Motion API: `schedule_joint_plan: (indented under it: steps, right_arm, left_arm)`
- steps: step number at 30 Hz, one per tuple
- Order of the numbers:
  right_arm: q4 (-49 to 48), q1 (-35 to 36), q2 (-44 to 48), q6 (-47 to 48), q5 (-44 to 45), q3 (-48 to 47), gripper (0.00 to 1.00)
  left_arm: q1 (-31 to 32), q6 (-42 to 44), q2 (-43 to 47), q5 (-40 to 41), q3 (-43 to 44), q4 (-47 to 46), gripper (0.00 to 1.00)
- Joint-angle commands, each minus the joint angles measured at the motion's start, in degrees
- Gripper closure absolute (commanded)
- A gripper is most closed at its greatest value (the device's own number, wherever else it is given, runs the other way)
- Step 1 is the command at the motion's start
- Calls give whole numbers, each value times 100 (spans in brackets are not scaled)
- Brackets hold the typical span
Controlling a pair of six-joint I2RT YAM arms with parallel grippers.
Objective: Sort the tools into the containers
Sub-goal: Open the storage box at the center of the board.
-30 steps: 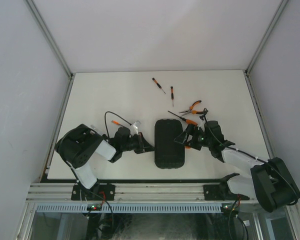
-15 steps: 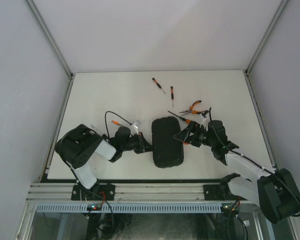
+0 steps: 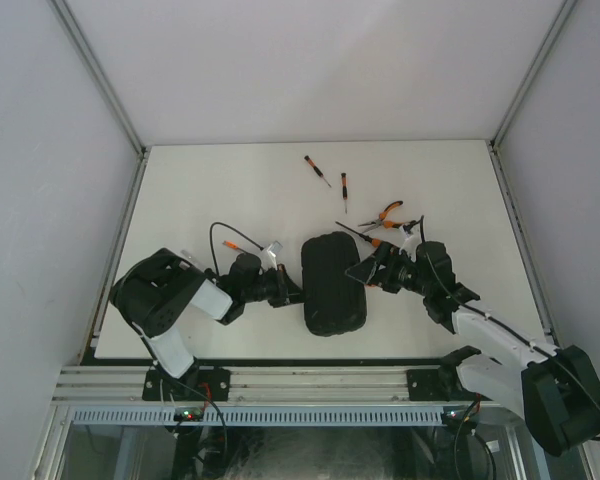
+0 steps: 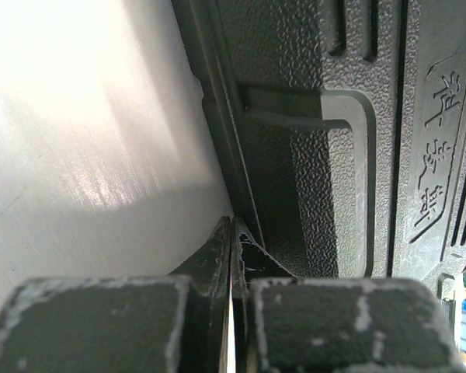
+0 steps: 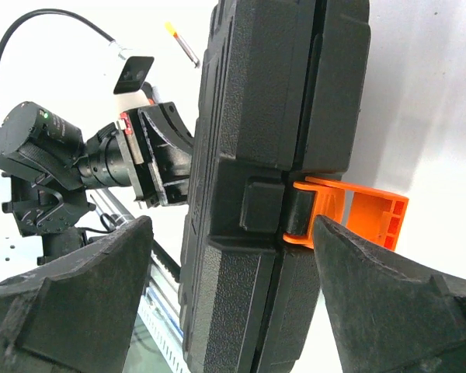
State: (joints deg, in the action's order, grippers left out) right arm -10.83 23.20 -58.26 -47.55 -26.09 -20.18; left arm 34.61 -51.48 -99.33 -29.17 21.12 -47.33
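Down at the near middle of the white table (image 3: 230,190), the black tool case (image 3: 332,283) is closed and tipped up, its right side off the table, an arm on either side. The left gripper (image 3: 292,292) has its tips pressed together with nothing between them, right at the case's left edge where it meets the table. Its wrist camera gives little: the case fills the right side and runs off the frame, and whether the tips reach under the rim I can't tell.

The right gripper (image 3: 365,272) is spread wide, its fingers (image 5: 78,287) flanking the orange latch (image 5: 357,214), astride the case's right edge and lifting it. That latch sticks out from the shell. Both ends of the case are cropped here.

The shell is pebbled hard plastic, ribbed, with rounded corners and a seam between the halves.

Farther back are the pliers (image 3: 385,213) with orange grips, a thin screwdriver (image 3: 317,170) and a second screwdriver (image 3: 344,189). A third screwdriver (image 3: 352,231) runs toward the right arm, its handle partly hidden. Behind the left arm lies a small pale-headed tool (image 3: 270,246), too small to name.
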Motion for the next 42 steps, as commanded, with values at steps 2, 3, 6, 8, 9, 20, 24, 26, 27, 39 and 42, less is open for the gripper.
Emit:
schedule_joint_plan:
  steps: [2,3,6,8,9,20,24,26,27,39,42]
  right_arm:
    - [-149,309,128,-249,-364,-339,18]
    - [-148,341,138,-261,-348,-351,18]
    - [-123,414,185,-281,-306,-395,18]
    - [-106,465,208,-288,-276,-420,18]
    - [-102,480,224,-297,-266,-431,18]
    - [-97,734,266,-377,-156,-603,18]
    - [-111,819,249,-393,-113,-654,18]
    - [-127,857,250,-416,-105,-671,18]
    - [-149,873,239,-428,-103,-672,18]
    - [-419,1189,-31,-554,-22,-812,18]
    - [-441,1270,-142,-555,-1,-887,18]
  left_arm:
    - [117,84,97,-28,324,-101,100]
    - [116,81,92,-28,323,-106,100]
    - [116,86,97,-20,322,-103,100]
    - [116,86,90,-19,322,-109,100]
    - [116,86,89,-26,320,-108,100]
    - [116,86,89,-21,323,-109,100]
    - [122,90,89,-28,330,-110,100]
    - [125,90,89,-28,324,-110,100]
    - [125,85,82,-21,329,-110,100]
    - [134,86,93,-6,332,-110,100]
    - [142,86,83,-13,334,-116,100]
